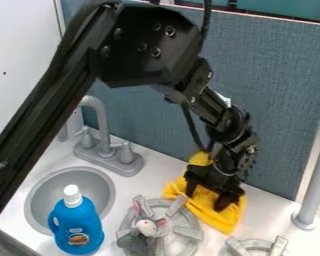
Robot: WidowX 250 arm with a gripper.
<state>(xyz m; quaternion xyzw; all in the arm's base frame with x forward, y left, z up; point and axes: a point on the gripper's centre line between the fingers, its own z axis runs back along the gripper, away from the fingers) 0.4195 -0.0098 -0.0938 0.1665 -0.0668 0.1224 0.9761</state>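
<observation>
Black gripper (206,199): fingers spread apart, at the yellow cloth (228,216), which lies on the counter beside the near stove burner (181,241). Grey plush mouse (146,228): on that burner. Blue bottle (76,222), white cap: upright at the rim of the round grey sink (99,186).

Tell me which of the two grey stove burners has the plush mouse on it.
The burner nearer the sink: the grey plush mouse rests on it, while the burner nearer the grey post has no toy on its visible part.

Black arm (149,46) that bent at upper centre, forearm (213,107) that sloped down rightward, gripper (207,195) that hung lower right — fingers (224,201) parted.
</observation>
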